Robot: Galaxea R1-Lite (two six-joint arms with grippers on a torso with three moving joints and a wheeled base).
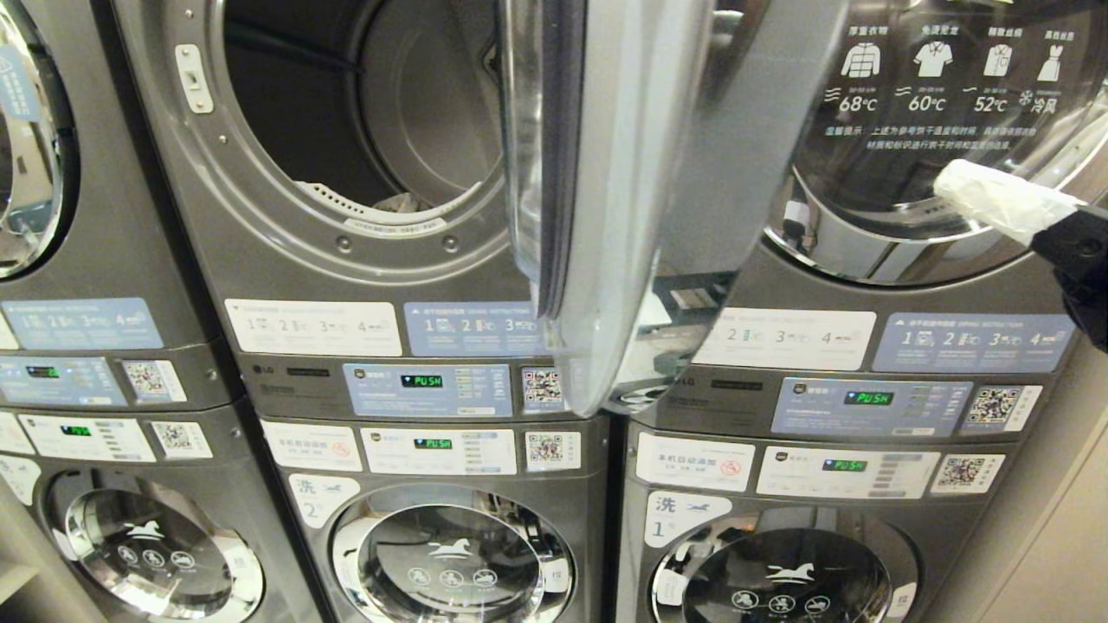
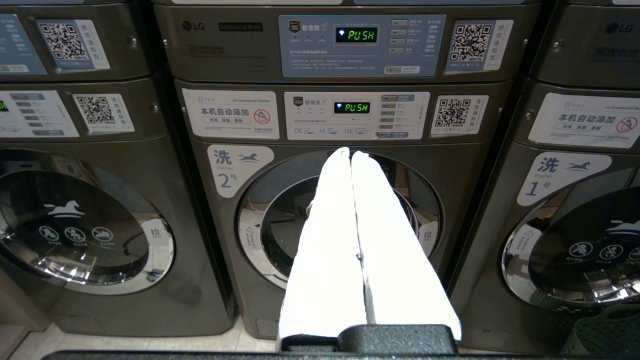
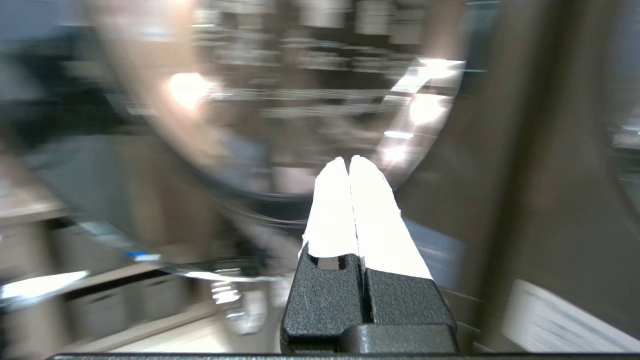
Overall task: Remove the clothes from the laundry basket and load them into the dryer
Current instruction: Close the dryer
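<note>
The dryer in the upper middle stands with its round door swung open to the right. A bit of pale fabric shows at the drum's lower lip. My right gripper comes in from the right edge, in front of the neighbouring dryer's glass door. Its white-wrapped fingers are shut with nothing between them, as the right wrist view shows. My left gripper is shut and empty, held low and pointing at washer number 2. A corner of the green laundry basket shows near the floor.
Stacked grey machines fill the wall. The closed dryer on the right has a glass door with temperature labels. Washers sit below the control panels. The open door juts out between the two dryer openings.
</note>
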